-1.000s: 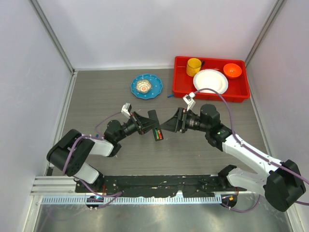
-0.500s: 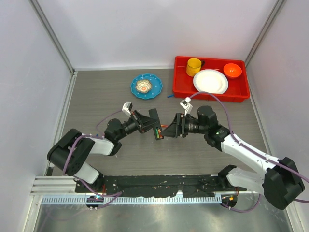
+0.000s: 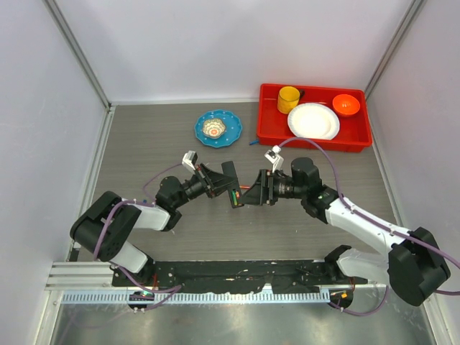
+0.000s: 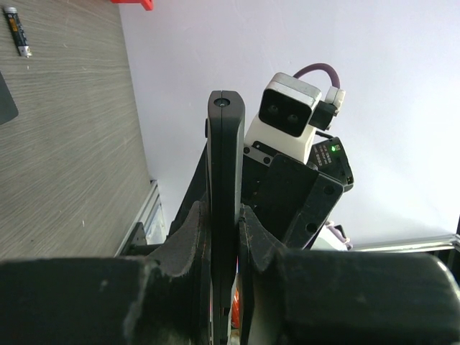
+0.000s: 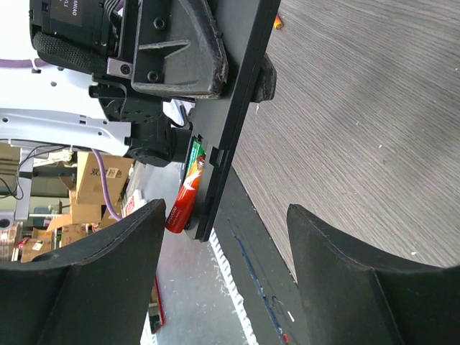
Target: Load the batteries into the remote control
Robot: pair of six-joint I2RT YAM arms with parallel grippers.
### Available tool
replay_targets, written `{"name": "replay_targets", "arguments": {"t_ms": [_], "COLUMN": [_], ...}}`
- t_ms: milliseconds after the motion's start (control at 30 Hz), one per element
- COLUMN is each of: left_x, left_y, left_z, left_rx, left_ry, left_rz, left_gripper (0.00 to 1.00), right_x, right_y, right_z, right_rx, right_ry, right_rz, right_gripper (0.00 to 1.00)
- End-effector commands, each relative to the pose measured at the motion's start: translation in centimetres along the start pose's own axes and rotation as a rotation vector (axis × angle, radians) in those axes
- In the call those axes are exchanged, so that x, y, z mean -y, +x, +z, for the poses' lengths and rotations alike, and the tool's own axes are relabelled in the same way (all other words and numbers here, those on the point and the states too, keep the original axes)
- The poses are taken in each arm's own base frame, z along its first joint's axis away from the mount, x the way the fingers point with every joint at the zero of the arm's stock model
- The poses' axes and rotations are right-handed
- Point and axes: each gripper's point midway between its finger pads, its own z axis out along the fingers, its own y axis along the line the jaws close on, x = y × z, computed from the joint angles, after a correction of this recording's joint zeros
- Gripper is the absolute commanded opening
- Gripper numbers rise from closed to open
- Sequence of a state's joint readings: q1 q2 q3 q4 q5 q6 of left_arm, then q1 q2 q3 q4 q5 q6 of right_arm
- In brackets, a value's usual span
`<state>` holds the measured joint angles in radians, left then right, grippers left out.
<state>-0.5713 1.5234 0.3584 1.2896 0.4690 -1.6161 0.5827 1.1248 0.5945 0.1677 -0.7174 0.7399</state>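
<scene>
I saw the left gripper [image 3: 224,180] clamped on the remote control [image 3: 233,191], holding it on its edge above the table [image 3: 144,144], between the two arms. An orange-red battery [image 5: 184,200] lay in its open compartment. The right gripper [image 5: 224,215] had its fingers apart, one on each side of the remote's end.

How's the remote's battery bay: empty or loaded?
Not empty: an orange-red battery lies seated in the remote, seen from the right wrist. Full or not, cannot tell.
</scene>
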Motion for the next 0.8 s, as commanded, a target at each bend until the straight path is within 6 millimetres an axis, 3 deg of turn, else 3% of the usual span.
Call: {"name": "replay_targets", "arguments": {"t_ms": [0, 267, 767], "left_x": [6.2, 5.8, 6.2], "left_y": [0.4, 0.4, 0.3], "left_z": [-0.4, -0.3, -0.2], "left_rx": [-0.013, -0.013, -0.013], "left_ry": [0.251, 0.241, 0.252], "left_rz": [0.13, 0.127, 0.125], "left_gripper": [0.0, 0.0, 0.0], "right_x": [-1.0, -2.5, -1.2], "right_y": [-0.8, -1.4, 0.3], "right_z": [0.4, 0.2, 0.4], "right_rx": [0.017, 0.039, -0.033], "right_ry": [-0.047, -0.105, -0.065], "right_rz": [-0.042, -0.044, -0.063], "right_gripper": [0.73, 0.75, 0.71]}}
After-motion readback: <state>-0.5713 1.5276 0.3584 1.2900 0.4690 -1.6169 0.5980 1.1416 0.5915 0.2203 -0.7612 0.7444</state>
